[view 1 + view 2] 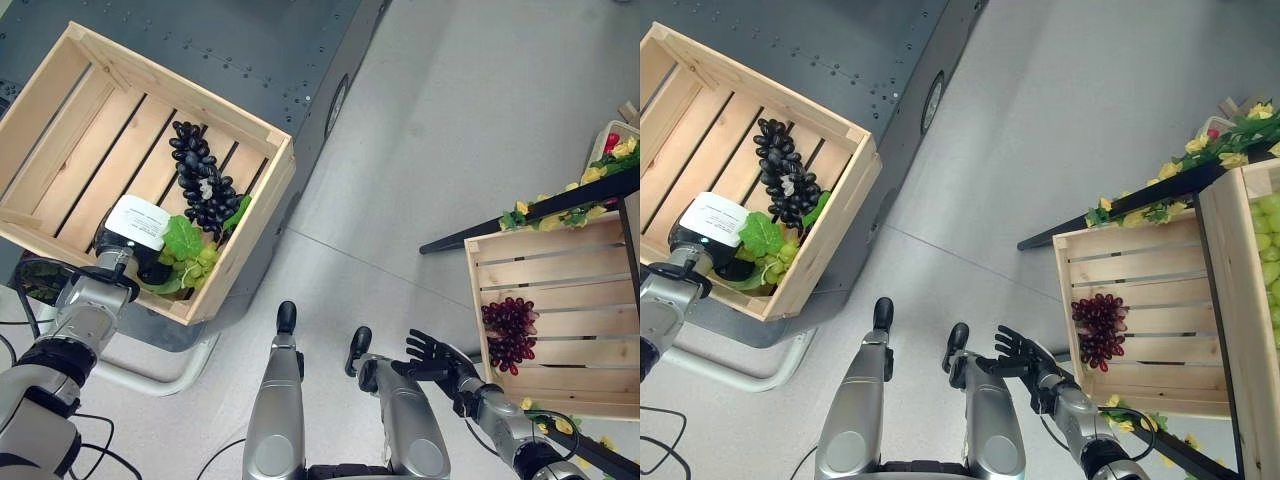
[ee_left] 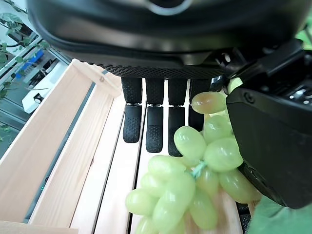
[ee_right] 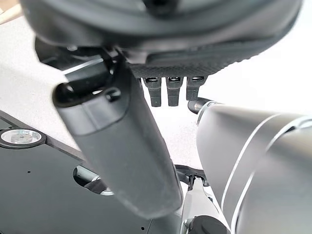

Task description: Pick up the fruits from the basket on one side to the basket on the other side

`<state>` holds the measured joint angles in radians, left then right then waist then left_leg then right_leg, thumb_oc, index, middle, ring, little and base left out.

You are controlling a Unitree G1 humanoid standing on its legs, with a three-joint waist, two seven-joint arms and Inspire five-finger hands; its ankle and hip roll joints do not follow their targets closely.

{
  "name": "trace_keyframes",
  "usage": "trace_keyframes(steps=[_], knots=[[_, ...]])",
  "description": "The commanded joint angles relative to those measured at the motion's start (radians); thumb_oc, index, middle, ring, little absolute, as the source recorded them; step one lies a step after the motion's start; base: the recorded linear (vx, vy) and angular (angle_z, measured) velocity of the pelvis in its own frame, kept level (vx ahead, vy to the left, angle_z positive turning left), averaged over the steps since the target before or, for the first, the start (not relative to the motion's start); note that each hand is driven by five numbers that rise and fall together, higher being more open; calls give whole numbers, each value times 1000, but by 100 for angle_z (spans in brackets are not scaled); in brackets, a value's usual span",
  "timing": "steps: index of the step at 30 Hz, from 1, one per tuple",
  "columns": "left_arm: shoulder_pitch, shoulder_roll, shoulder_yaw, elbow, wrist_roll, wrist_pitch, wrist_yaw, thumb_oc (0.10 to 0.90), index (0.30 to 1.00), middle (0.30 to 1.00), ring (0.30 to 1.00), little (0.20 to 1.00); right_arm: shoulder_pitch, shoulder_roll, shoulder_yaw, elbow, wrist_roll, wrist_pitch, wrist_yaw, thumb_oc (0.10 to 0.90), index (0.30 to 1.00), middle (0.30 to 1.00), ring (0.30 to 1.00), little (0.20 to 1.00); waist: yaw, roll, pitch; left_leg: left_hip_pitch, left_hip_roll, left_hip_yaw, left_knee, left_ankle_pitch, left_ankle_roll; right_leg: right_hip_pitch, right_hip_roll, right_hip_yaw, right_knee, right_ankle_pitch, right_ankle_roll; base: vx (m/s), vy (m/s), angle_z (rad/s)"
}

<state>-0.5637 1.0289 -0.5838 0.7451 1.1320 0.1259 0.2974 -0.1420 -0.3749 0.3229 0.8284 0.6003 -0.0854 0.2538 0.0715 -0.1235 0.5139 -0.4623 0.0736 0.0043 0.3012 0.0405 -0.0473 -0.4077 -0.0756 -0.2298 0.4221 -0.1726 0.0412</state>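
Reaching into the left crate (image 1: 262, 215), the left robot hand (image 2: 161, 122) lay straight-fingered beside the green grapes (image 2: 190, 187), thumb alongside, nothing gripped; the right robot hand (image 1: 432, 352) hung spread, well apart.

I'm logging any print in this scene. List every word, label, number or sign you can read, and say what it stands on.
There is no text here that can be read.
White cover on the left hand, over the green grapes in the left crate: it bears small dark print, too small to read.
Black grapes, red grapes, right crate, right hand: no print visible.
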Motion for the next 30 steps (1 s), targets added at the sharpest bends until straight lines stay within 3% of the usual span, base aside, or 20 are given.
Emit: trace_keyframes(steps=[1,7,12,21,30], knots=[[-21,-6,64,19,-39,59,111,400,300,300,300,300,25,-42,1,-31,44,-14,-6,800,900,900,900,900,-6,9,-29,23,-59,42,48,-64,-6,43,28,-25,-43,60,17,0,0,0],[2,9,88,1,-29,55,162,400,300,300,300,300,46,-42,-8,-34,44,-25,-9,800,900,900,900,900,-7,21,-50,70,-68,44,15,-65,-3,80,23,-26,-73,63,20,0,0,0],[50,50,138,-68,-35,50,181,400,300,300,300,300,75,-45,-32,-47,38,-19,-13,800,900,900,900,900,-7,55,-91,133,-81,36,-25,-62,-6,138,18,-25,-113,63,25,20,-5,0],[142,83,204,-180,-30,35,142,400,300,300,300,300,109,-48,-63,-32,16,-5,1,800,900,900,900,900,-5,92,-148,204,-92,24,-94,-48,-7,216,14,-39,-190,77,29,60,-12,2],[145,92,208,-185,-33,18,144,400,300,300,300,300,118,-46,-65,-16,22,-16,16,800,900,900,900,900,-1,88,-154,224,-96,17,-110,-53,-5,228,19,-48,-194,74,27,17,-3,2]])
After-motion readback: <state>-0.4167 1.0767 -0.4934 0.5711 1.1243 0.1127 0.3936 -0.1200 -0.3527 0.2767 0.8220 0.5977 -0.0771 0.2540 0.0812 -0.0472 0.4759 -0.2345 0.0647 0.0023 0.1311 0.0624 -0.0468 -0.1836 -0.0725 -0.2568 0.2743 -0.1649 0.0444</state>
